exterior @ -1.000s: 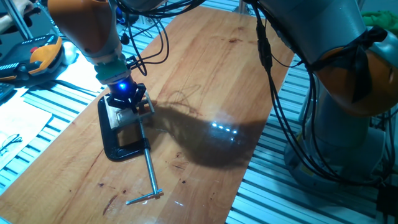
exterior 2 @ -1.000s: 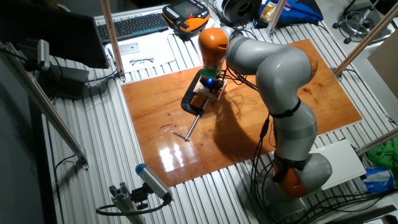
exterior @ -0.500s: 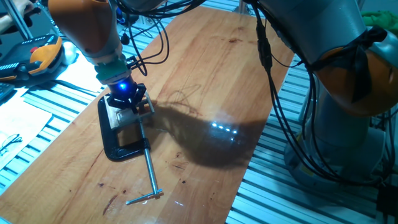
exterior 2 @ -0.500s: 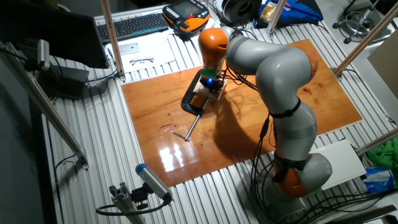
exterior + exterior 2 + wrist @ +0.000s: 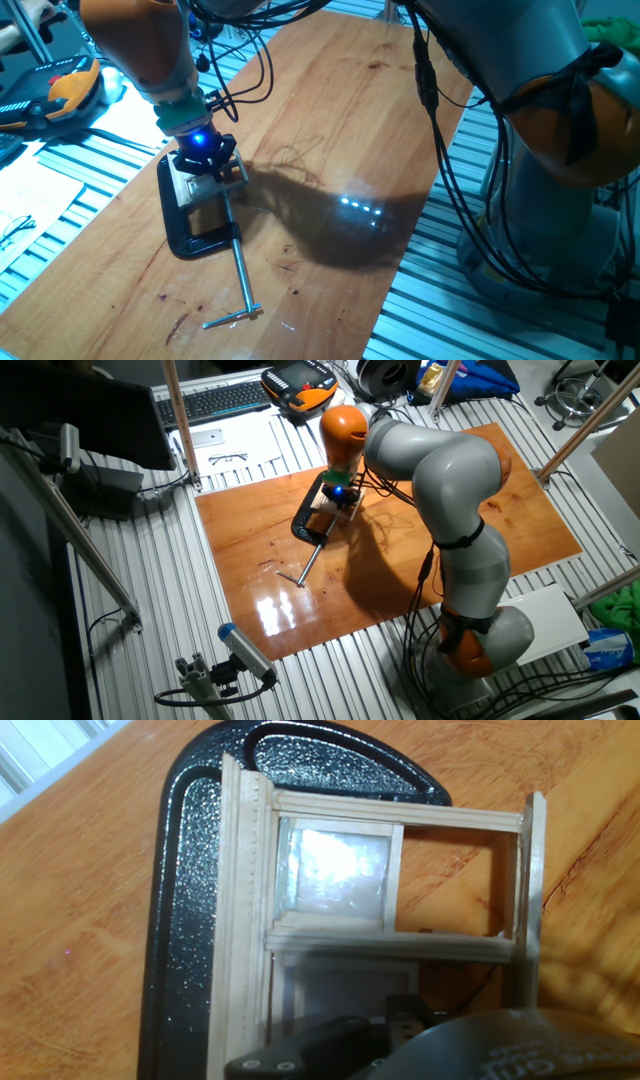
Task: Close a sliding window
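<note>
The sliding window is a small light wood frame held in a black C-clamp. In the hand view its pale pane sits at the left of the upper track, and bare tabletop shows through the opening to its right. My gripper hangs directly over the window's near part; only dark finger parts show at the bottom edge, and their gap is hidden. From the fixed views the gripper sits low on the window with a blue light glowing above it.
The clamp lies flat on the wooden table, and its long metal screw points toward the near edge. Cables hang from the arm. A keyboard and an orange pendant lie beyond the table.
</note>
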`<state>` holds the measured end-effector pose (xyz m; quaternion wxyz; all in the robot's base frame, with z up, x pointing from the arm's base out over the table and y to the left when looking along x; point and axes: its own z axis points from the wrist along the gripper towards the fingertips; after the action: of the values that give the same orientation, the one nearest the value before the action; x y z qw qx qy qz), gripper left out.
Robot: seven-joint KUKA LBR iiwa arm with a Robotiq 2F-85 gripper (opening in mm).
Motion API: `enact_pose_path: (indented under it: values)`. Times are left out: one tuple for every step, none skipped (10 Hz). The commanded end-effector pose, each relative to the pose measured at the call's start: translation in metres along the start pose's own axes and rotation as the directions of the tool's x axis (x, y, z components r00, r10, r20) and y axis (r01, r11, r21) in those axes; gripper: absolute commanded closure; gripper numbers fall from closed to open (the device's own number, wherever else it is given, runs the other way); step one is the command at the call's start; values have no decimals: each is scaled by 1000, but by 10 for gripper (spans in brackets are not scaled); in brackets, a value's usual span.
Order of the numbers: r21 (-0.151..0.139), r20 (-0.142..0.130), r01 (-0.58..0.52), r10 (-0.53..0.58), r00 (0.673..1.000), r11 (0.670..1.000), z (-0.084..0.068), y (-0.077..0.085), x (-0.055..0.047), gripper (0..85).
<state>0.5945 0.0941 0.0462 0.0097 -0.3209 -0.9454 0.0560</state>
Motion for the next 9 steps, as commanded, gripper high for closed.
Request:
enact_pose_path:
  values:
    - [5, 1, 0, 0, 1000, 1000, 1, -2, 0, 850]
    - [8, 2, 4, -4, 1000, 1000, 1, -4, -1, 850]
    - [13, 3, 9, -9, 1000, 1000, 1, -6, -1, 850]
    - [15, 5, 12, -12, 1000, 1000, 2, -7, -1, 850]
    - [20, 7, 13, -13, 1000, 1000, 2, -7, -2, 850]
    - [24, 4, 14, -14, 1000, 1000, 0, -8, -1, 850]
    - [29, -4, 14, -14, 1000, 999, -4, -8, -1, 850]
    - [33, -14, 10, -9, 1000, 999, -9, -6, -1, 850]
    - [40, -18, 4, -3, 1000, 999, -14, -4, -2, 850]
